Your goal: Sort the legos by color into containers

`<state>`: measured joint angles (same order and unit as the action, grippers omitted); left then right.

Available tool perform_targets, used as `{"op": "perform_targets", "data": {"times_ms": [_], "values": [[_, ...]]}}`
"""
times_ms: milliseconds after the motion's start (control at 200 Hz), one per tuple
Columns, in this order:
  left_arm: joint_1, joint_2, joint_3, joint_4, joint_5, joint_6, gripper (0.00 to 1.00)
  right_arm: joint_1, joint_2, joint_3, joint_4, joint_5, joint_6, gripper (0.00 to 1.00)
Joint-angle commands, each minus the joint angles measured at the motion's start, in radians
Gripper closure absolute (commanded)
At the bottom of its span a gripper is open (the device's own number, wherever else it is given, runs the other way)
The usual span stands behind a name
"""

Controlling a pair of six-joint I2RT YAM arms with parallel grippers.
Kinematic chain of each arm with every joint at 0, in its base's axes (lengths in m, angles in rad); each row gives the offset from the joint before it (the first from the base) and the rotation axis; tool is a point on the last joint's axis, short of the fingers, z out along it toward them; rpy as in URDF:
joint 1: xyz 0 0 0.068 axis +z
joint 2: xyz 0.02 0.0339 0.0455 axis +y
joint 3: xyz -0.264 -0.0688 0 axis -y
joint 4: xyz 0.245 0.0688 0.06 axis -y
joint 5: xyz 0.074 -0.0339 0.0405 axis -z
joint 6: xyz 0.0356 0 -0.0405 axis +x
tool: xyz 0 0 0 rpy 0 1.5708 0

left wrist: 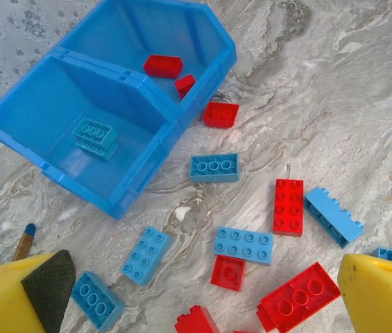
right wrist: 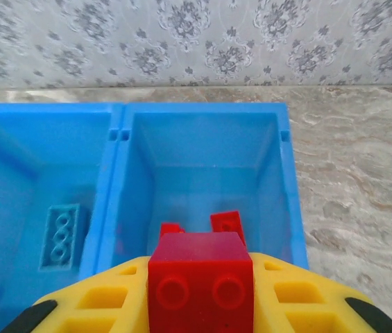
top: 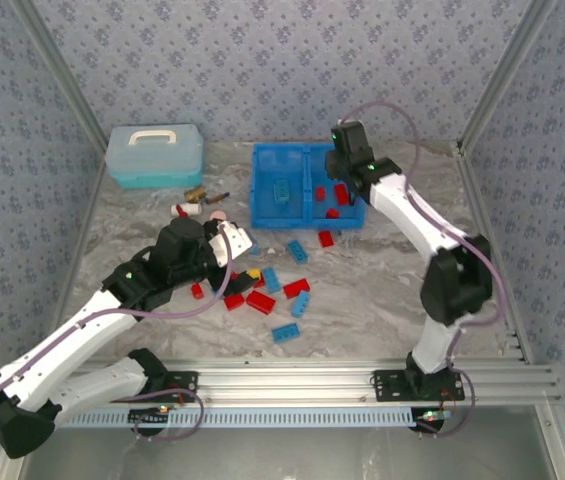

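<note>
Right arm: my right claw (right wrist: 201, 305) is clamped on a small bright red studded plastic brick (right wrist: 201, 274), over the bin's right compartment.
Left arm: my left claw (left wrist: 196, 305) has its jaws spread wide, grips nothing and hangs above the scattered bricks.
Bin: bright blue open-top plastic bin (right wrist: 202, 108) with a centre wall, on the marbled grey tabletop (left wrist: 348, 97).
Left compartment: one mid-blue brick (right wrist: 62, 236).
Right compartment: red bricks (right wrist: 227, 223) on the floor.
Tabletop: loose red and blue bricks (left wrist: 244, 244) near the bin, one red just beside its wall.
</note>
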<state>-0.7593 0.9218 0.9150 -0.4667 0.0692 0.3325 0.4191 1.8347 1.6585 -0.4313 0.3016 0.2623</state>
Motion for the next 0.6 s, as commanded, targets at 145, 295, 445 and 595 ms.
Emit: {"op": "perform_targets", "data": {"times_ms": [145,295,445,595], "values": [[-0.001,-0.021,0.006,0.022,-0.023,0.019,0.01,-0.014,0.292,0.201,-0.191,-0.011,0.018,0.67],[-0.001,-0.022,0.010,0.022,-0.017,0.015,0.01,-0.020,0.319,0.143,-0.175,-0.028,0.034,0.63],[-0.002,-0.021,0.012,0.022,-0.012,0.013,0.01,-0.020,0.283,0.123,-0.175,-0.042,0.023,0.45],[-0.001,-0.017,0.010,0.021,-0.013,0.012,0.01,-0.015,0.135,0.040,-0.130,-0.071,0.023,0.44]]}}
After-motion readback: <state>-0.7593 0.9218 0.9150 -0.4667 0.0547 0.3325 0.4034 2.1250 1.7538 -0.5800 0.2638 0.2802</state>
